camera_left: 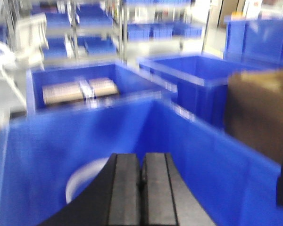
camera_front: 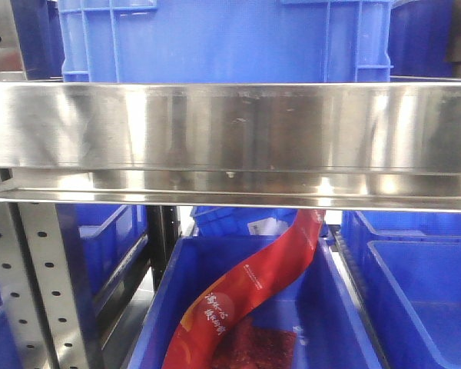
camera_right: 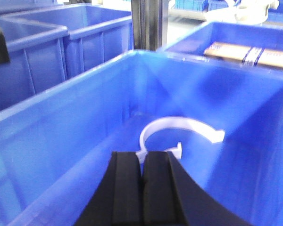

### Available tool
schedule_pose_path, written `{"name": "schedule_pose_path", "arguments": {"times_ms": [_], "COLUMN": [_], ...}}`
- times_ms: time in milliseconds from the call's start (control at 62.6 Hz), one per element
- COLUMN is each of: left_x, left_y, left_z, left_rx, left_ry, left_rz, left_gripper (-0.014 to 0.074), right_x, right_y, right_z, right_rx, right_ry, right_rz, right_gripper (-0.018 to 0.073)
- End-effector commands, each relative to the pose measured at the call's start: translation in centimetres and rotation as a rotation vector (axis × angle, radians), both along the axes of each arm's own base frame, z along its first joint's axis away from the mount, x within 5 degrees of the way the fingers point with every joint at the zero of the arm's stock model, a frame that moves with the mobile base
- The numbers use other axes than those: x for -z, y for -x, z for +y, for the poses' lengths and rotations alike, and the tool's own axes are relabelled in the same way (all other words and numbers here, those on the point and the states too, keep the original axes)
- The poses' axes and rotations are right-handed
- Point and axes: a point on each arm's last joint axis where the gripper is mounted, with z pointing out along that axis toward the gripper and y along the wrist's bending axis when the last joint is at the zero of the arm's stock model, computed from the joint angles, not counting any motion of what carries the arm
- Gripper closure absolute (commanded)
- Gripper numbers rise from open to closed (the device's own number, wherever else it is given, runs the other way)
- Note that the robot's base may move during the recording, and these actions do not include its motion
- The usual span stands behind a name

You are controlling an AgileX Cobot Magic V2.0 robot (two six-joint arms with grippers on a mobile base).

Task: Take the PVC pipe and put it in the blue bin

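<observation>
Hands: two, left hand (camera_left: 141, 181) and right hand (camera_right: 142, 181) both clenched, ungrasping | white pipe clip (camera_right: 181, 132): one in a blue bin (camera_right: 61, 136)

White object (camera_left: 82, 181) blurred, half hidden behind jaws.

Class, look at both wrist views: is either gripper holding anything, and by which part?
Nothing is held. The left gripper and right gripper are both shut on nothing; the white clip lies loose in the blue bin.
</observation>
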Motion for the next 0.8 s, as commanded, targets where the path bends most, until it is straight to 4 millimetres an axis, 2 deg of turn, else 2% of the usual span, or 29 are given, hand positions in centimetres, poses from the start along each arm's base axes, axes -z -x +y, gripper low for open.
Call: {"name": "schedule_pose_path", "arguments": {"times_ms": [0,144,240,384,511,783], "left_x": [-2.6,-6.3,-7.9,-7.7,-5.0,5.6], "left_y": [2.8,7.1,9.7,13.1,15.4,19.6], "left_z": [1.1,3.2,4.6,6.3,7.5,9.8], "left_rx": [0.016,0.018,0.022,0.023,0.018,0.0], "left_ry": [0.041,0.085,0.096,0.1,0.121,0.179], "left_rz": [-0.004,-0.101,-0.126,-0.136,-0.156,-0.109], "left_gripper": [0.0707,0.0707,0.0707,0.0707,0.0707,0.0707], "right_x": [-2.3,-5.4,-6.5,-6.2,-3.6,2.9], "right_y": [2.0,5.4,7.4,9.7,11.2,14.8], "right_z": [-0.7,-2.2,-3.0,-4.0,-4.6,-6.0], "right_rx": [-0.004,-0.004,-0.004,-0.007,-0.012,-0.019], "right_ry": [-0.039,-0.076,-0.091,-0.107,-0.105,-0.119], "right_rz": [-0.05,-0.137,-0.172,-0.212,-0.209,-0.162], "right_gripper": [0.0728,0.0728,0.0728,0.0728,0.0728,0.0728]}}
